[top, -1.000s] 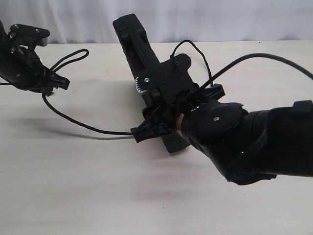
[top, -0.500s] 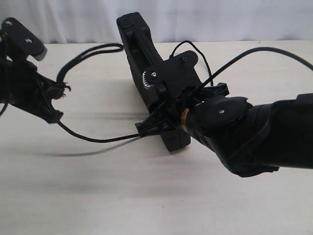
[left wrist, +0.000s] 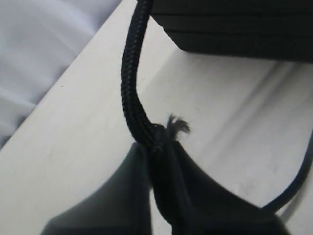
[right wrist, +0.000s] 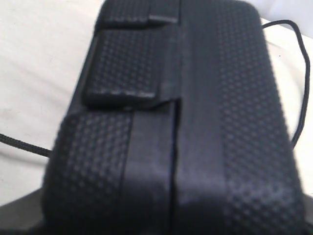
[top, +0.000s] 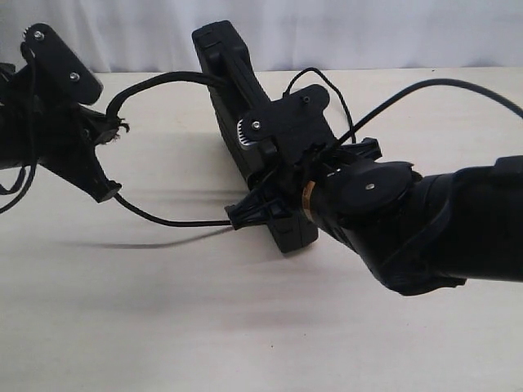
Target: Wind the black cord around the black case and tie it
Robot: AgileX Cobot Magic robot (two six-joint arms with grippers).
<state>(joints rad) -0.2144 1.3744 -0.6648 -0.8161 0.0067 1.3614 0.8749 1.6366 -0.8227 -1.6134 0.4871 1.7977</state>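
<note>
The black case (top: pixel 222 72) stands on edge on the table, and its textured edge and seam (right wrist: pixel 181 122) fill the right wrist view. My right gripper (top: pixel 301 184) is shut on the black case, one finger on each flat side. The black cord (top: pixel 160 219) runs from the lower end of the case across the table to my left gripper (top: pixel 109 135), then arcs back to the case's top. The left gripper (left wrist: pixel 159 147) is shut on the cord (left wrist: pixel 131 73) at its frayed knot. A corner of the case (left wrist: pixel 234 24) shows beyond it.
The pale wooden table (top: pixel 163 327) ends at a white curtain (top: pixel 368 33) at the back. More black cord (top: pixel 327 82) loops on the table behind the case. A thick smooth robot cable (top: pixel 441 86) arches over the right arm.
My left gripper has risen and moved right toward the case with the cord end, drawing the cord's upper arc onto the top of the case. The right gripper and the case have shifted only slightly.
</note>
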